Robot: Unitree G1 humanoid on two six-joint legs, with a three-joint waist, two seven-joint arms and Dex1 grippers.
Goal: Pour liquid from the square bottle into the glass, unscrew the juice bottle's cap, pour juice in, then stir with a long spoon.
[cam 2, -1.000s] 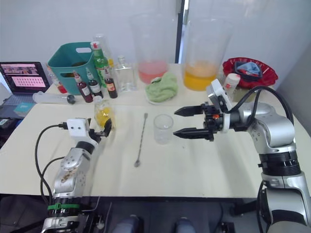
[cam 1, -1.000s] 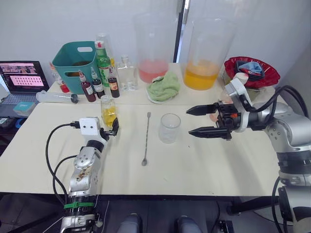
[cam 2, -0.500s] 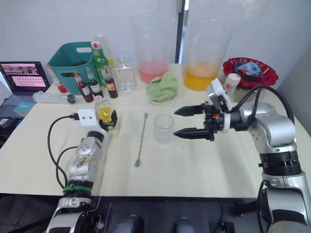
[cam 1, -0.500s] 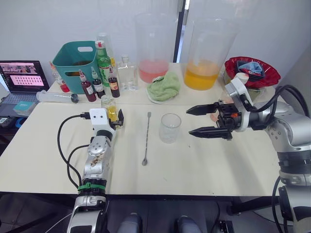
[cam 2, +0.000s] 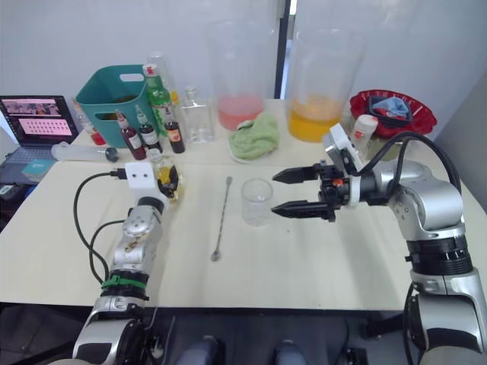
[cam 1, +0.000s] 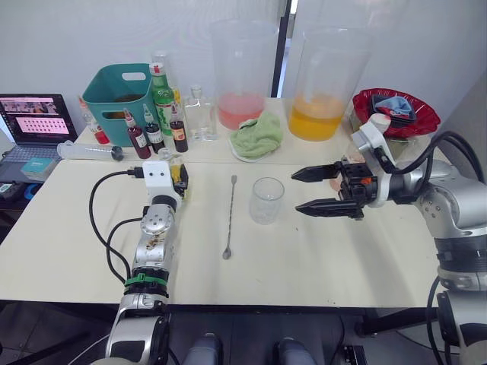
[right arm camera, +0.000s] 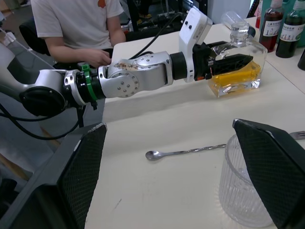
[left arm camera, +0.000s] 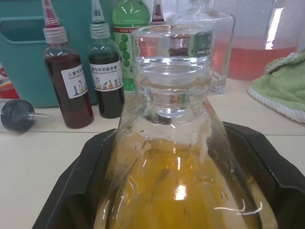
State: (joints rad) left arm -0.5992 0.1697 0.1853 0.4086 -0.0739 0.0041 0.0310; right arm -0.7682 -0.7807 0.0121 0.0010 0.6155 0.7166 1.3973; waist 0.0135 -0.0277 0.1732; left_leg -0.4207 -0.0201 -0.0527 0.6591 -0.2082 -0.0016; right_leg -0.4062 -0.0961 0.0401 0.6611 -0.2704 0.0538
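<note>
Cream table [cam 1: 319, 251] against white wall; clutter along far edge, working area toward middle.

Far edge, left corner onward: laptop [cam 1: 36, 118], teal basket [cam 1: 118, 95], green glass bottle [cam 1: 160, 95], small dark sauce bottles [cam 1: 139, 139], clear flask [cam 1: 199, 114], green cloth [cam 1: 257, 137], two tall pitchers [cam 1: 242, 72] holding pink and orange liquid, red bowl [cam 1: 396, 108] at far right corner.

Square bottle [right arm camera: 237, 67]: upright on table, left of middle, just in front of sauce bottles; yellow liquid [left arm camera: 176, 191] roughly half up.

Left pincer [right arm camera: 228, 61]: black fingers either side of square bottle body, closed against glass; bottle resting on table, not lifted.

Glass [cam 1: 266, 200]: near table middle, upright, seemingly empty.

Long spoon [cam 1: 229, 217]: flat on table between square bottle and glass, bowl toward near edge.

Right pincer [cam 1: 313, 190]: spread wide, holding nothing, hovering just beside glass on right side, not touching.

Juice bottle [cam 1: 367, 141]: white cap visible behind right arm near red bowl; body mostly hidden.

Risks, judged: smooth glass slipping in grip on lift; square bottle clipping sauce bottles close behind; spoon stem in transfer path, liable to be knocked; unsteadied glass tipping or pour missing rim if right pincer stays off.
</note>
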